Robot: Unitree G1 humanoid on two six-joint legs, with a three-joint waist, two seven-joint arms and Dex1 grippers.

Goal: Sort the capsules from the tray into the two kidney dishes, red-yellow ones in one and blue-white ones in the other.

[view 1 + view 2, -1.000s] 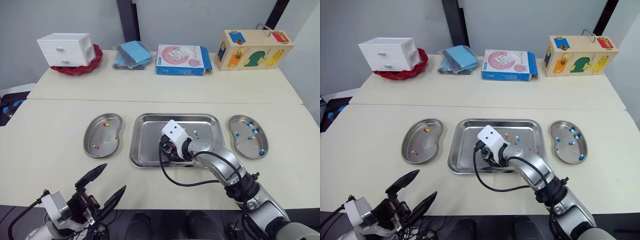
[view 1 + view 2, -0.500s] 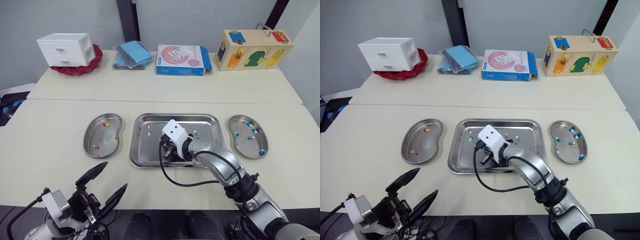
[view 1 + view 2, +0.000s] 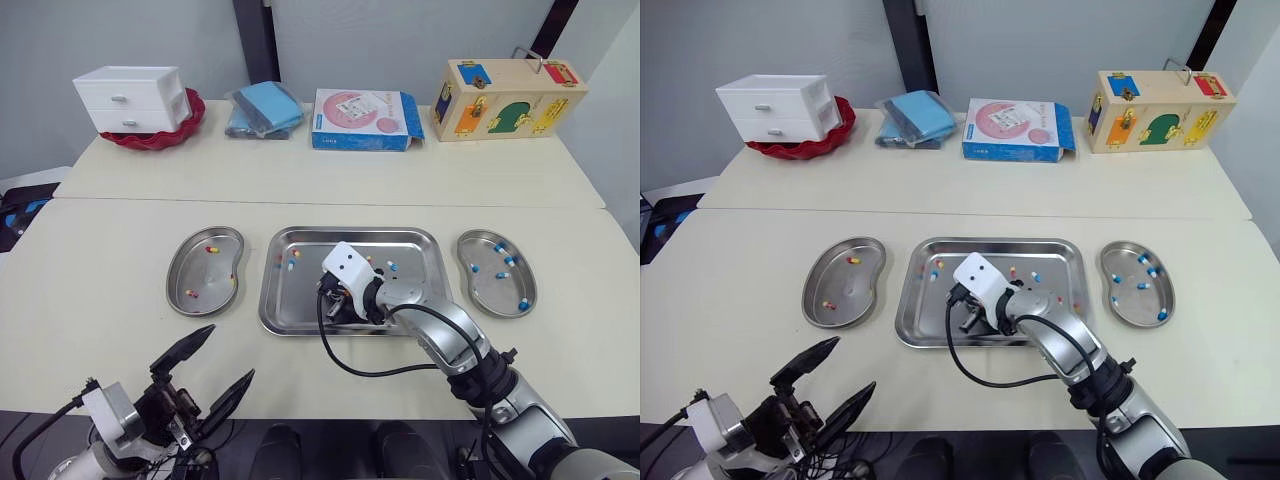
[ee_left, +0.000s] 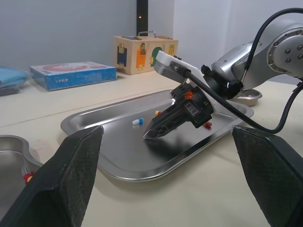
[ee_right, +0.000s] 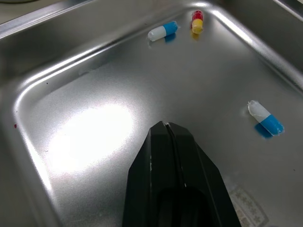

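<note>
The right gripper [image 5: 163,126] is reaching down into the tray [image 3: 300,300], its black fingers [image 5: 156,156] pressed together with nothing between them, tips hovering just over the metal floor. Compared with a second ago, its white wrist housing is sitting in the same spot over the tray. A blue-white capsule [image 5: 162,31] and a red-yellow capsule [image 5: 197,21] are now showing side by side near the tray's rear left corner, where none was visible then. Another blue-white one [image 5: 266,118] is lying just beside the fingers, apart from them.

The left gripper [image 3: 208,372] is hanging over the bench near its front edge, fingers spread wide and holding nothing, as before.

The left kidney dish [image 3: 205,280] is holding red-yellow capsules, and the right kidney dish [image 3: 485,292] blue-white ones. The right arm is covering the tray's middle, so whatever lies beneath it is hidden.
</note>
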